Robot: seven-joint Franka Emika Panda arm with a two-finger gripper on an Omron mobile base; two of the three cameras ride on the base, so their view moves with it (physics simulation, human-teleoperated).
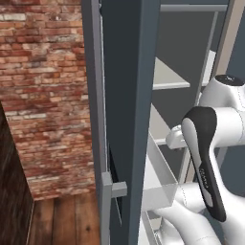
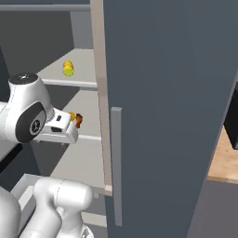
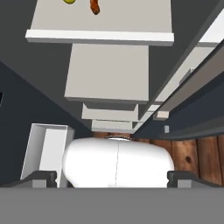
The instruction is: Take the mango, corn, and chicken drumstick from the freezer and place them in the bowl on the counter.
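A: The freezer [image 2: 167,93] door, right of the frame, looks like matt slate-grey metal, smooth, with a paler matt handle [image 2: 116,162].

B: The shelves [image 3: 109,74] are plain light-grey, like plastic. Left of the frame, the wall [image 1: 48,86] is rough red brick, and the floor [image 1: 62,220] below is dark wood planks.

A: The corn [image 2: 68,68] looks glossy yellow.

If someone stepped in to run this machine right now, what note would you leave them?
Gripper: open, holding nothing, in front of the open freezer.
Corn: lying on an upper freezer shelf.
Chicken drumstick: on the shelf below, just past the gripper.
Mango: a yellow bit beside the drumstick may be it; hard to tell.
Done: freezer door is open.
Left: carry all three foods to the bowl on the counter.
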